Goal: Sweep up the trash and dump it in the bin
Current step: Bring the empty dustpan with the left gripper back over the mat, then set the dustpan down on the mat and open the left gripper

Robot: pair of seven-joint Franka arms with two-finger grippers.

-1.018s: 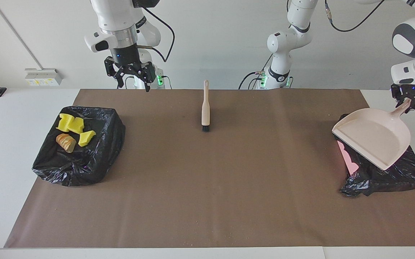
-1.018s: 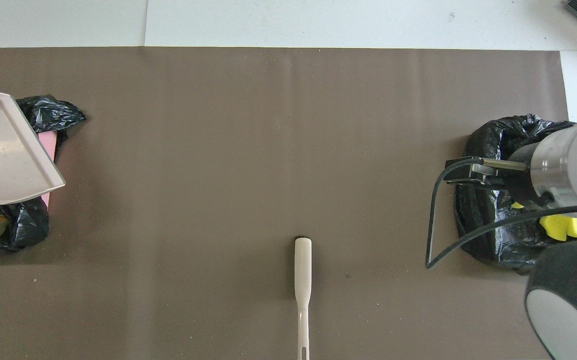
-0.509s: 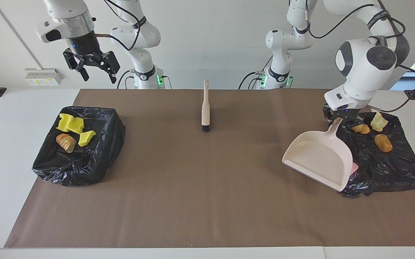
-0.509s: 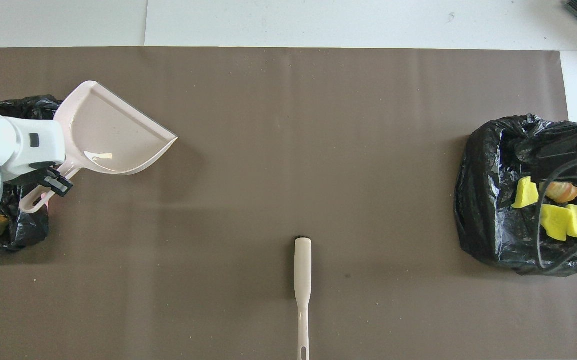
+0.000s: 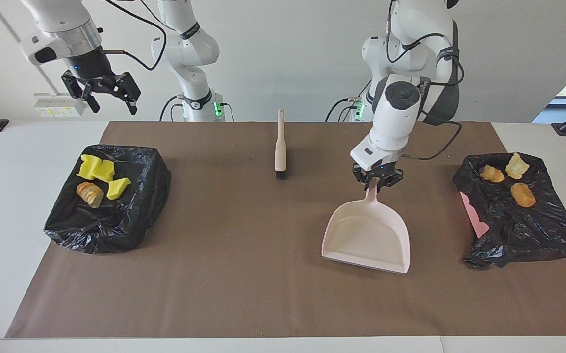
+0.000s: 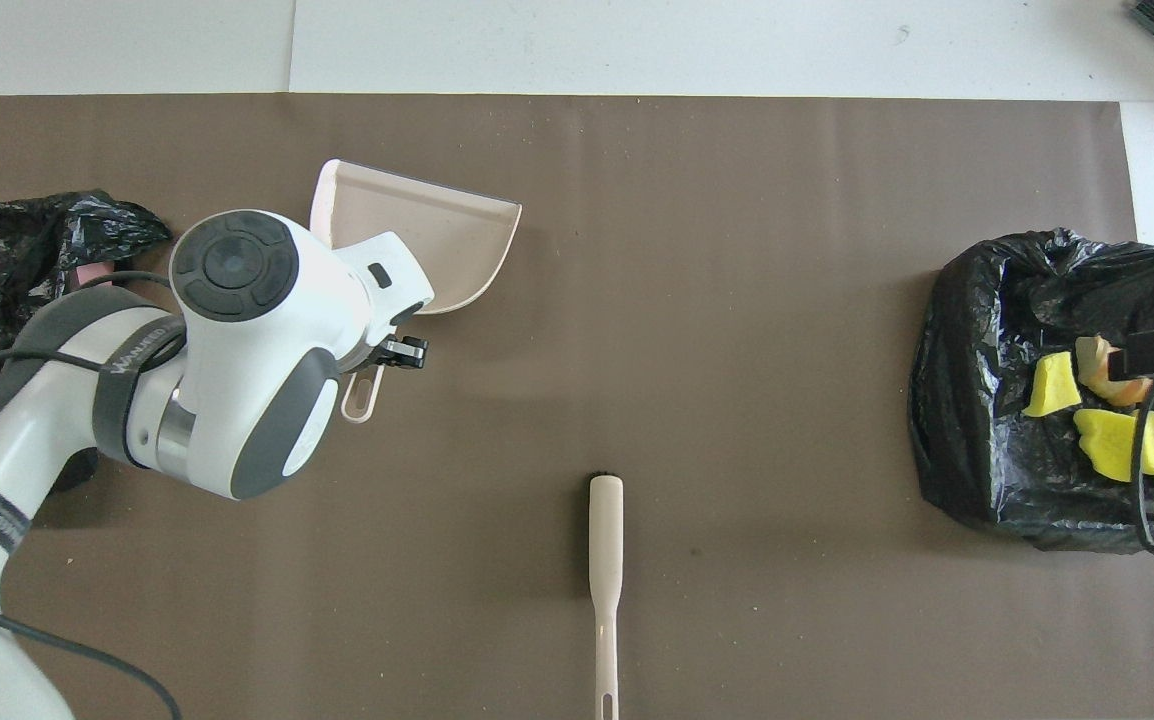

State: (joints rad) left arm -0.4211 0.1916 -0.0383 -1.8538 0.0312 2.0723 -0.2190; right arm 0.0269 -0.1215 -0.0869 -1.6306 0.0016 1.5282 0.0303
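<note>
I have the left gripper (image 5: 377, 182) with its fingers pinched on the handle of the dustpan (image 5: 367, 239), which sits over the brown mat (image 5: 244, 255) between the brush (image 5: 279, 145) and the bin bag at the left arm's end (image 5: 523, 220). From the facing view I cannot tell whether the pan's front lip touches the mat. In the overhead view the left arm covers most of the handle and part of the pan.

The right gripper (image 5: 100, 89) hangs in the air with fingers spread, empty; overhead shows only a dark corner of it and a cable.

The trash (image 5: 97, 179) sits in two lots: three yellow pieces and one bread chunk on the bin bag at the right arm's end (image 5: 111, 215), and three brown chunks on the other bag. A pink edge peeks from under that bag; I cannot identify it.
</note>
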